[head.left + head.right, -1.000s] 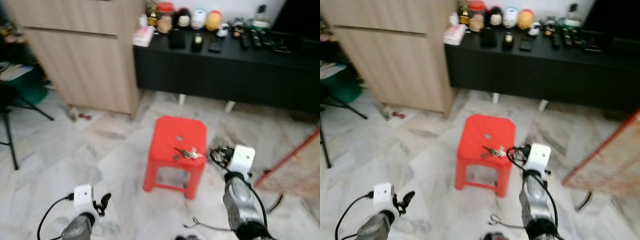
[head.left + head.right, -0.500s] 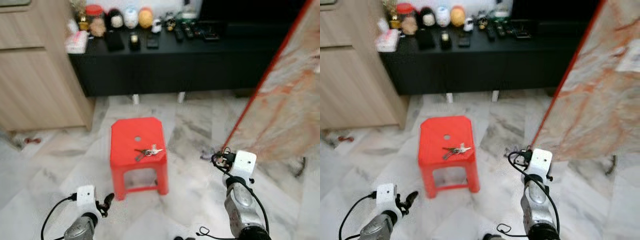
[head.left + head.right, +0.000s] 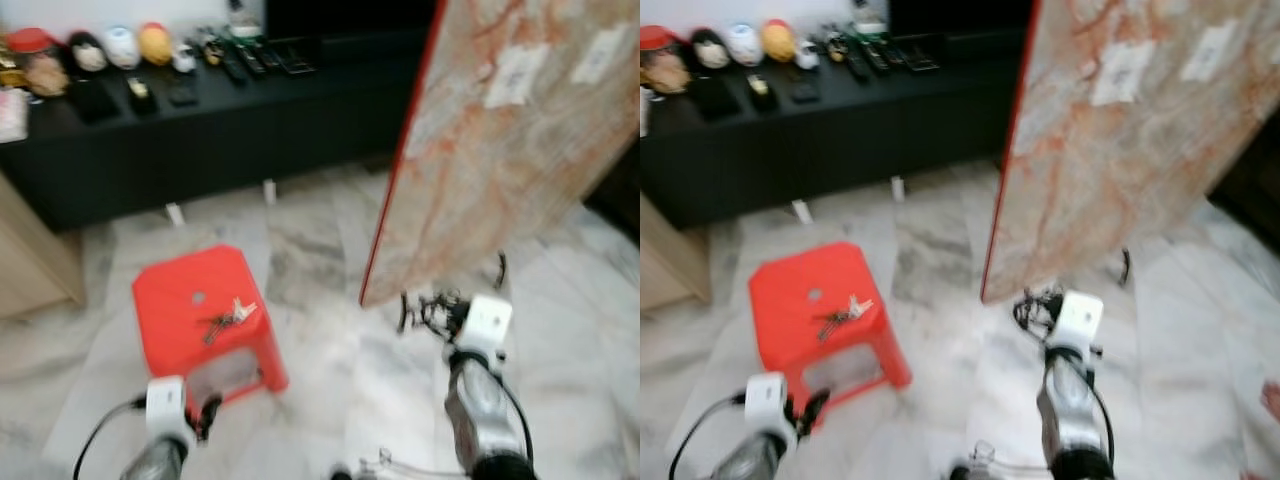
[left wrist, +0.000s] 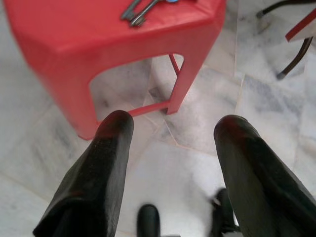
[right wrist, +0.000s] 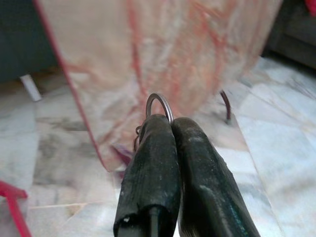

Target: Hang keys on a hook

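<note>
— How is the right gripper (image 5: 170, 129) set, and what is held in it?
— Its two black fingers (image 5: 150, 163) are pressed flat together, and a thin metal key ring (image 5: 159, 104) is pinched at their tips; the loop is seen standing up above them. Dark pieces hang below the ring, but they are too blurred to be made out. The gripper is held forward over the marble floor (image 3: 320, 370), near the lower corner of a large red-edged marbled panel (image 3: 500, 130).

— And the left gripper (image 4: 173, 126)?
— It is spread wide, with nothing held or touched between its fingers (image 4: 106, 163). It is held low, just in front of the red stool (image 3: 200, 310).

— Where are keys seen?
— A bunch of keys (image 3: 226, 318) is lying on the stool's top, beside its small centre hole. Behind the stool, a low black cabinet (image 3: 200, 140) is lined with small objects; they are blurred
</note>
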